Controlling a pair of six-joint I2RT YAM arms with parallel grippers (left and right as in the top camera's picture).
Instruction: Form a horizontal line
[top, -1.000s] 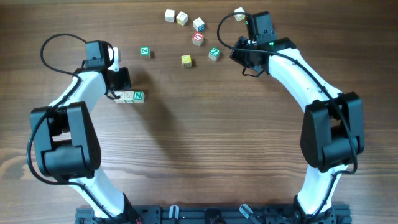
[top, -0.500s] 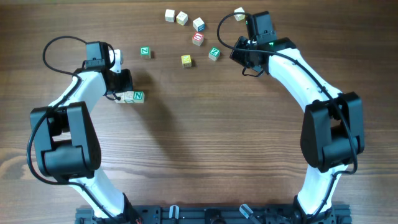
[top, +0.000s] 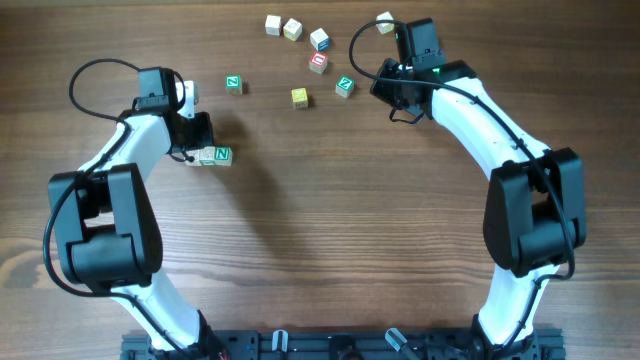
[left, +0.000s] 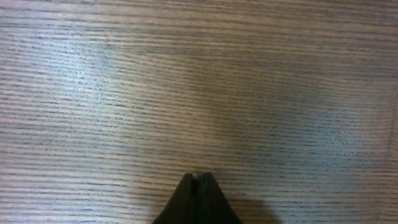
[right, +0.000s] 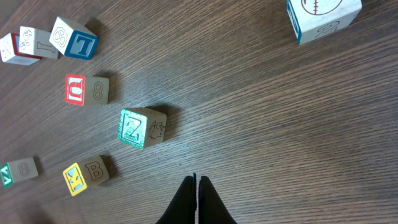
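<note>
The short row of small pale wooden letter cubes (top: 208, 155) lay at the left-centre of the overhead frame. It ran left to right with its cubes touching, and the green-lettered end cube (top: 222, 154) closed its right end. I counted three cubes in it, but the left end sat partly under the arm, so that count was not certain.

The left gripper (left: 198, 186) had its fingers pressed together with nothing between them. Its own camera showed only the bare brown wood-grain table (left: 199, 74). From above it sat just beside the row's left end; whether it touched I could not tell. The right gripper (right: 197, 186) was likewise closed and empty, at the upper right of the overhead frame, near the scattered cubes.

Eight loose wooden cubes were spread across the top of the overhead frame:
- one green-faced cube (top: 233, 84) alone on the left
- one yellow-faced cube (top: 300, 97)
- one green Z cube (top: 344, 86)
- one red-faced cube (top: 319, 62)
- three pale cubes (top: 292, 28) bunched at top centre
- one pale cube (top: 385, 22) at the top right corner of the group

That made eleven cubes if the row held three, with two arms and two grippers.

The line looked laid and straight, so I judged the step to be finishing or tidying it. The left gripper would need to lift clear without dragging the end cube. If the line was meant to grow, the right gripper would have to open over the green Z cube, the loose one nearest to it.
</note>
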